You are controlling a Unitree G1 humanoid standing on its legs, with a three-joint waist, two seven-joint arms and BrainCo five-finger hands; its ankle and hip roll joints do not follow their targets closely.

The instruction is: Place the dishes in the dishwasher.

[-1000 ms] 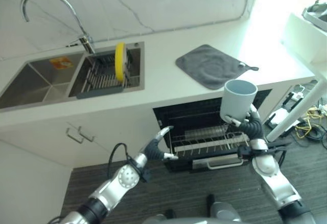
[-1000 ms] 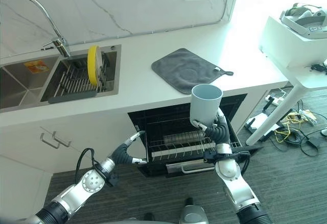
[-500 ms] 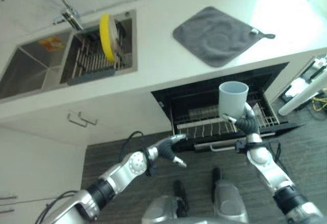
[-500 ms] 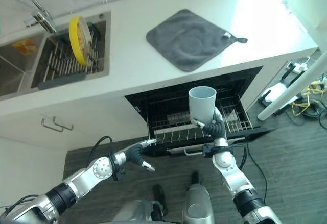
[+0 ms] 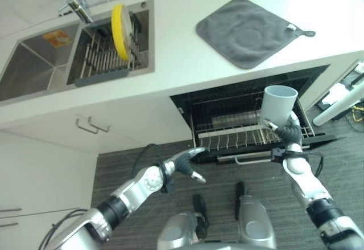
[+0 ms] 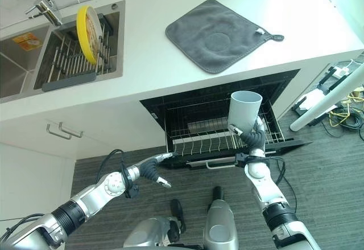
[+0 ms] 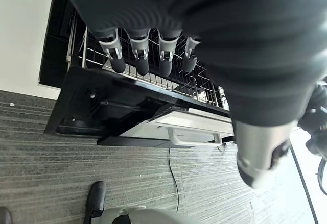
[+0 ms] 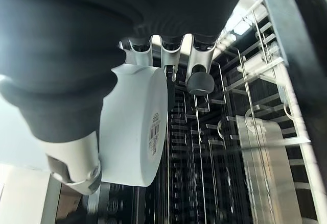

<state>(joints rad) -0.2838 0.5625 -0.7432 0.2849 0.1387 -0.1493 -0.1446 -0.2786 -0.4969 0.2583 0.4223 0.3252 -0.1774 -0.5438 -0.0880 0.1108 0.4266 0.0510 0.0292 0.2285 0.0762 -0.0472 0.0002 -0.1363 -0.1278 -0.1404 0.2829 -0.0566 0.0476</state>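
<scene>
A pale grey-blue cup point(image 5: 277, 105) is held upright, mouth up, over the right part of the pulled-out dishwasher rack point(image 5: 227, 140). My right hand point(image 5: 290, 133) is shut on the cup's base. In the right wrist view its fingers point(image 8: 200, 78) and thumb curl round the cup point(image 8: 135, 127) above the rack wires. My left hand point(image 5: 185, 162) is open with straight fingers point(image 7: 138, 55) at the drawer's front left corner. A yellow plate point(image 5: 118, 23) stands on edge in the sink's drying rack.
A dark grey mat point(image 5: 247, 31) lies on the white counter above the dishwasher. The steel sink point(image 5: 34, 76) and tap are at the far left. The drawer's white front handle point(image 7: 189, 134) sticks out over the dark striped floor. A cabinet handle point(image 5: 90, 127) sits left of the dishwasher.
The camera has tilted down and shifted. My right hand has brought the cup down from counter height to over the rack and a little to the right. My left hand stays by the drawer's left corner.
</scene>
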